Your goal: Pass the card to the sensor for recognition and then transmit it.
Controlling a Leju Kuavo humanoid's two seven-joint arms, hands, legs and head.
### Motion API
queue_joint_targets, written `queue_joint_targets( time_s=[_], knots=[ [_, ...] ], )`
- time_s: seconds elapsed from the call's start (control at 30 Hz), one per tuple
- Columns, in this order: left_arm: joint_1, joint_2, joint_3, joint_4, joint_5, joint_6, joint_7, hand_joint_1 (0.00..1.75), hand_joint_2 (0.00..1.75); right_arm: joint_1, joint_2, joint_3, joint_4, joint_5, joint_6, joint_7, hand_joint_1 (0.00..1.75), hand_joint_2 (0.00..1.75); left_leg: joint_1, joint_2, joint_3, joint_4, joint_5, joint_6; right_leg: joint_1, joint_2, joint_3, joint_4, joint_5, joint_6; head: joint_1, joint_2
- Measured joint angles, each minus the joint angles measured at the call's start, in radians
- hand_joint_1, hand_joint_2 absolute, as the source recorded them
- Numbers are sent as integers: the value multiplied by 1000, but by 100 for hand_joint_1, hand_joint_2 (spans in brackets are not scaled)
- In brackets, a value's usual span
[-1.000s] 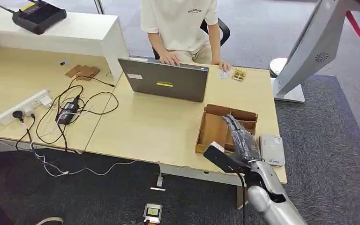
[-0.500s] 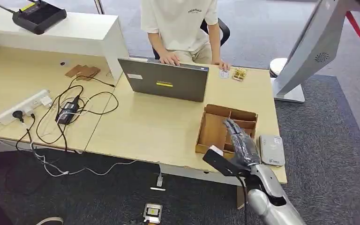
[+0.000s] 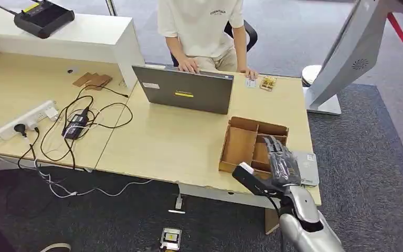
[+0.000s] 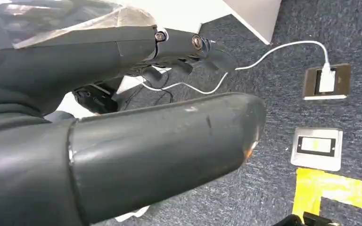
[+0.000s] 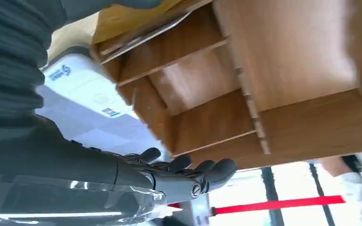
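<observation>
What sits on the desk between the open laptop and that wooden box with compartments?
Nothing: in the head view the stretch of desk between the laptop and the wooden box is bare tabletop.

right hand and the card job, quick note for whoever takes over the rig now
Right hand: over the right side of the wooden divided box, next to the grey sensor; no card seen in it, fingers stretched out and a little apart.
Left hand: hanging down over the carpet, holding nothing.
Card: I can't tell for sure where it is; a thin, card-like thing stands in one of the small box compartments.
Done: nothing that can be confirmed.
Left: pick up the card, hold it to the sensor, then pass it on.
</observation>
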Motion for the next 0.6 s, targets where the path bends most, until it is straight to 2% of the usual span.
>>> queue_joint_targets(
  time_s=[0.17,0.6],
  knots=[
    [0,0,0,0,-5,-2,3,0,0,0,-5,-24,31,8,-8,21,0,175,0,0,0,0,0,0,0,0,0,0,0,0,0,0],
    [-3,0,0,0,-10,-9,4,0,0,8,-13,-62,68,-6,-8,20,0,175,0,0,0,0,0,0,0,0,0,0,0,0,0,0]
  ],
)
